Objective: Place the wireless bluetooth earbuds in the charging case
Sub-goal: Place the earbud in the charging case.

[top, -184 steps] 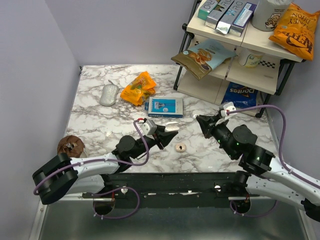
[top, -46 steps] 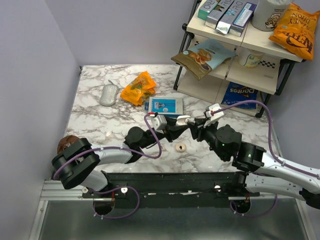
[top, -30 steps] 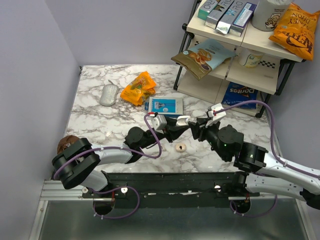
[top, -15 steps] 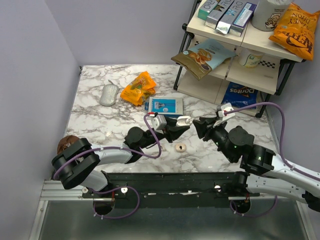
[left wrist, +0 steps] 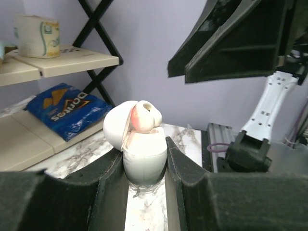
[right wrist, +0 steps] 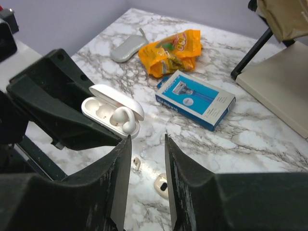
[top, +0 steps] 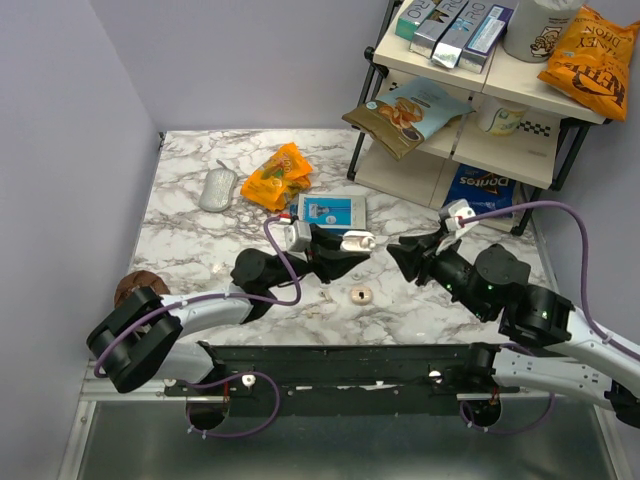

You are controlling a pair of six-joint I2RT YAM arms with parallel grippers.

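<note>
A marble table (top: pixel 190 245) met lilac walls, with a rack (top: pixel 470 155) at upper right; the left gripper (top: pixel 345 249), at frame centre, was clamped on the open case (right wrist: pixel 111 111), off the table; the right gripper (right wrist: pixel 147 144), just right of it, stood part open and empty; one earbud (right wrist: pixel 124 117) sat in the case; a second earbud (top: pixel 360 294) lay on the table below.

Marble table (top: pixel 200 240), grey pouch rear left, orange bag (top: pixel 277 176) just beside it, blue box (top: pixel 330 211) mid-table, earbud (top: pixel 360 294) toward the front, brown lump (top: pixel 135 285) at left edge, rack (top: pixel 470 120) rear right.
</note>
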